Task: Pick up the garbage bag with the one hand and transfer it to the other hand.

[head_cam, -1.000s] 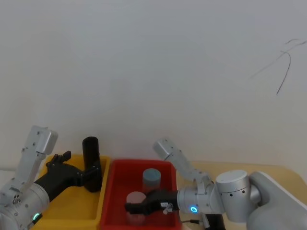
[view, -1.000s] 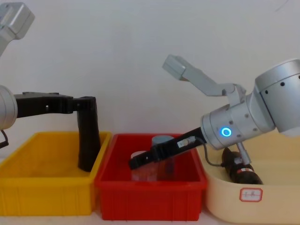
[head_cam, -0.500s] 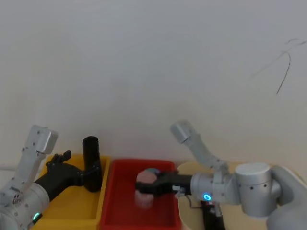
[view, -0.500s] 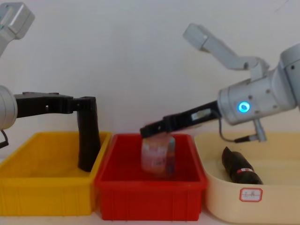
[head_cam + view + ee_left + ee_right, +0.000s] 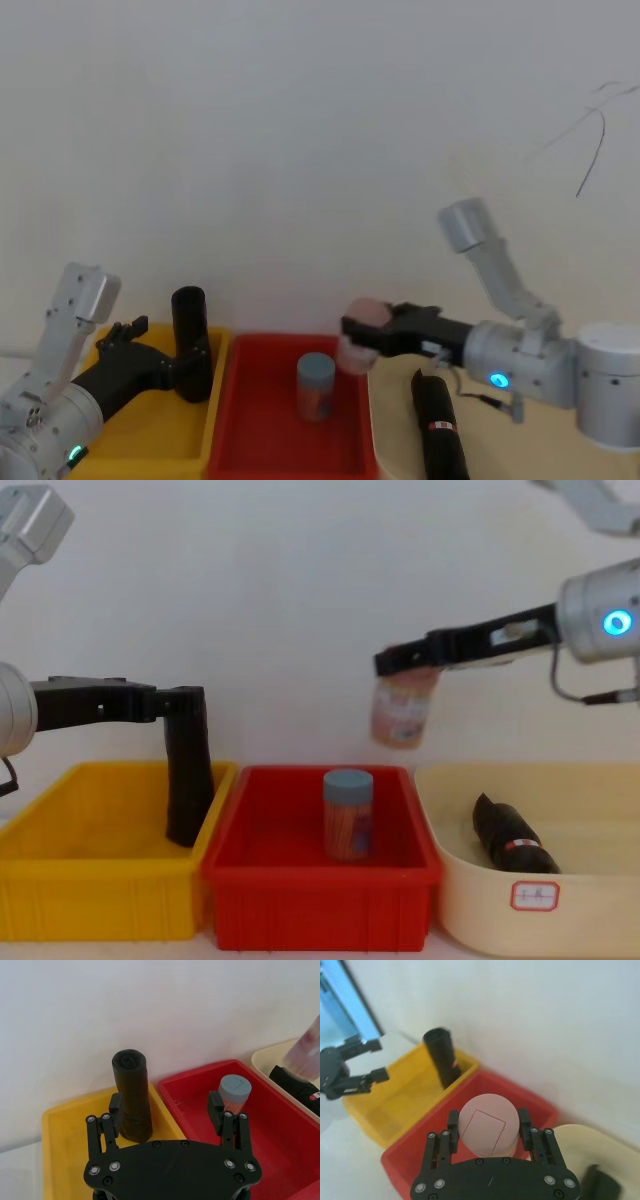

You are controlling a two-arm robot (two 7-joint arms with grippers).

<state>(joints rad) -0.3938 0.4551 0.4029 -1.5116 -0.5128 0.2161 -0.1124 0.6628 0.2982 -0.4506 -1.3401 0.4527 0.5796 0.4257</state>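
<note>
the right hand [image 5: 395,664] is gripping a pink-lidded jar [image 5: 401,710] above the red bin [image 5: 318,885]; the left hand [image 5: 167,1110] is sitting wide beside the black roll [image 5: 131,1095] left of that bin.

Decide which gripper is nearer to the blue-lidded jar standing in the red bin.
Right. The right gripper, shut on a pink-lidded jar, hangs just above and right of the blue-lidded jar. The left gripper sits over the yellow bin, at an upright black roll.

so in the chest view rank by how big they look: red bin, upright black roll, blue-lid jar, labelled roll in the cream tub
1. red bin
2. upright black roll
3. blue-lid jar and labelled roll: they look alike in size, and the roll lies angled, partly behind the cream tub wall, so I won't rank them.
</note>
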